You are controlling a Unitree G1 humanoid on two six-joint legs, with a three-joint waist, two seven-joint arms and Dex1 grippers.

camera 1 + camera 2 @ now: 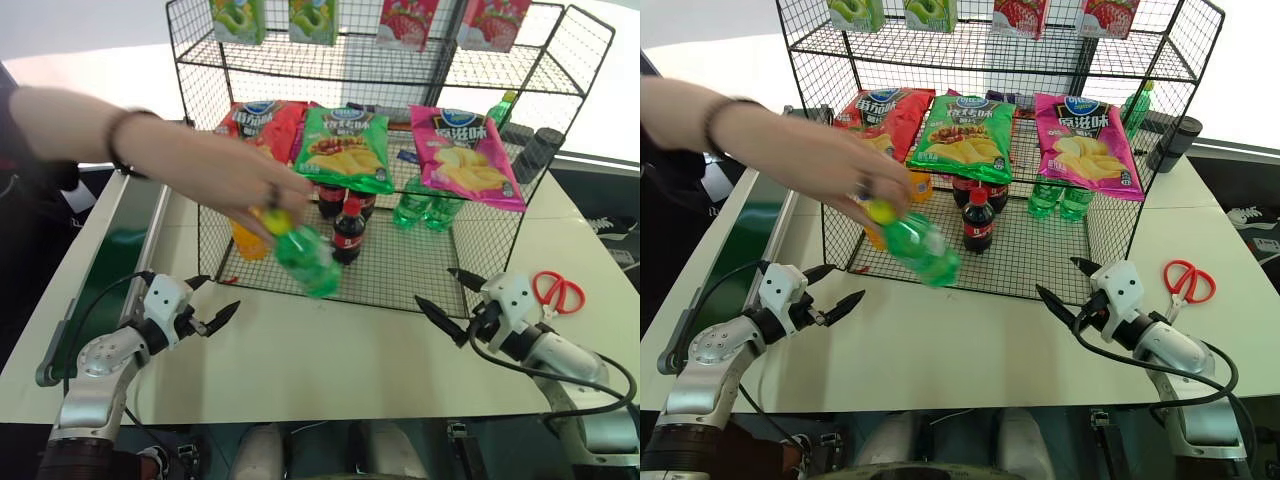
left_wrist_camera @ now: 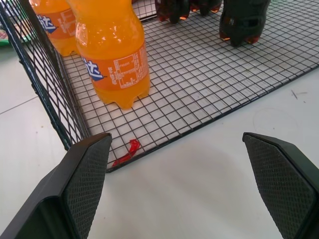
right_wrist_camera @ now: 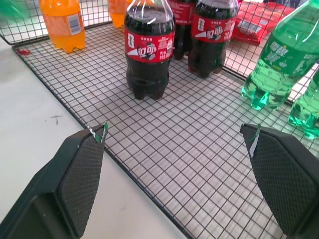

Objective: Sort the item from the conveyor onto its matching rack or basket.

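Note:
A person's hand [image 1: 235, 178] reaches in from the left and holds the item, a green bottle with a yellow cap [image 1: 305, 262], tilted in the air over the front of the rack's bottom tier [image 1: 400, 272]. The conveyor [image 1: 112, 245] runs along the table's left side with a bare green belt. My left gripper [image 1: 222, 293] hovers open over the table just before the rack's front left corner, below and left of the bottle. On the other side, my right gripper [image 1: 434, 285] stands open at the rack's front right. Both are empty and apart from the bottle.
On the bottom tier stand orange bottles [image 2: 112, 55], cola bottles [image 3: 148, 50] and green bottles [image 3: 279, 59]. Chip bags [image 1: 345, 145] lie on the slanted shelf above, and drink cartons stand on the top shelf. Red scissors [image 1: 555, 290] lie on the table at the right.

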